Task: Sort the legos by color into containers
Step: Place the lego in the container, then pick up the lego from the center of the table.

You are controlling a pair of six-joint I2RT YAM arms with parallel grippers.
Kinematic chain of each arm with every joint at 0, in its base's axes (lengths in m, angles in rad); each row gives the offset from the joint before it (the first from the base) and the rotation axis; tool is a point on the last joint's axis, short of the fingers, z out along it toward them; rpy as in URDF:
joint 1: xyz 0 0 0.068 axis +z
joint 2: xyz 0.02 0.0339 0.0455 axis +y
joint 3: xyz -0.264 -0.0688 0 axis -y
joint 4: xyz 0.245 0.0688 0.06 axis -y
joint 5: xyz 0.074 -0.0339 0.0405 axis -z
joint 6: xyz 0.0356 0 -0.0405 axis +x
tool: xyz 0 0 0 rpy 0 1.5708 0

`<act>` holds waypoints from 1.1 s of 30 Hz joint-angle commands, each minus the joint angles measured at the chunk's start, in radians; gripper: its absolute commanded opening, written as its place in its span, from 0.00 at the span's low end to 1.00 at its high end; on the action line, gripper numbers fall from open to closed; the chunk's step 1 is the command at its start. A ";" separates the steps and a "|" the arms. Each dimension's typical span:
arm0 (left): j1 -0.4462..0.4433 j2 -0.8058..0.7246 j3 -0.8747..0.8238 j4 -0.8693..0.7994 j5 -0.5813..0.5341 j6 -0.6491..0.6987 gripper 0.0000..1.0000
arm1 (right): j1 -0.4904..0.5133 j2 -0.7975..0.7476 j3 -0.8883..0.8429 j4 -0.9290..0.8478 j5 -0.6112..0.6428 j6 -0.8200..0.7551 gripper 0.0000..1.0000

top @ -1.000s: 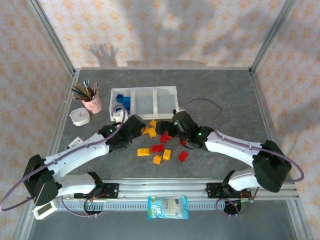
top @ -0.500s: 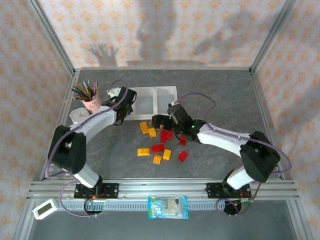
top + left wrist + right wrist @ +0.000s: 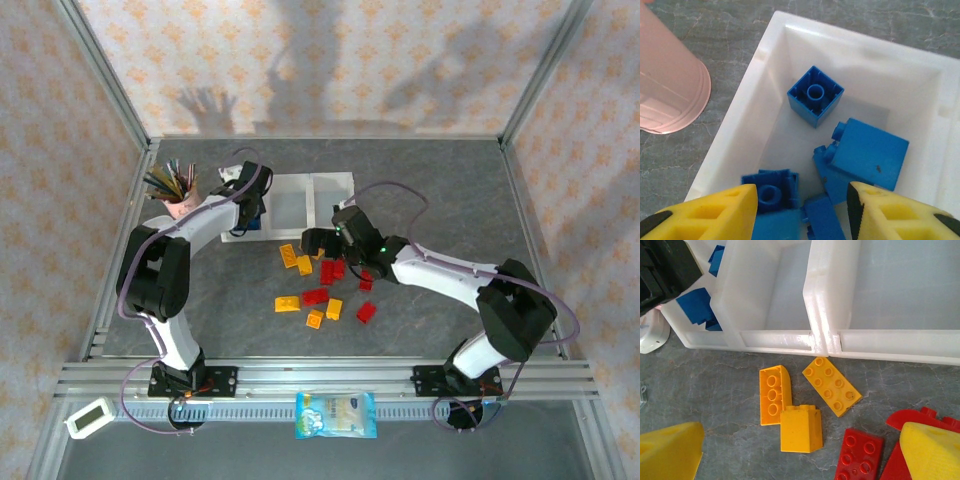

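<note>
Your left jaws hang open and empty over the blue legos (image 3: pixel 867 155) already in the ten o'clock bin of the containers (image 3: pixel 820 335), while your right jaws gape wide above yellow legos (image 3: pixel 831 386) and red legos (image 3: pixel 858 455) lying unsorted on the counter (image 3: pixel 715 385) at their six o'clock.

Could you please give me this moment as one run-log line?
left fingers: open over translucent white plastic left bin holding blue studded plastic bricks | right fingers: open above yellow-orange plastic bricks on grey table
</note>
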 commanded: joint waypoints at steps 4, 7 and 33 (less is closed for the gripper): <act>0.008 -0.100 -0.007 -0.043 0.067 0.030 0.58 | -0.003 0.001 0.052 -0.122 0.083 -0.051 1.00; -0.005 -0.168 -0.050 -0.059 0.114 0.028 0.61 | -0.004 0.004 0.052 -0.177 0.106 -0.055 1.00; -0.393 -0.696 -0.593 0.180 0.328 -0.292 0.93 | 0.027 0.095 -0.025 -0.227 0.138 0.224 0.70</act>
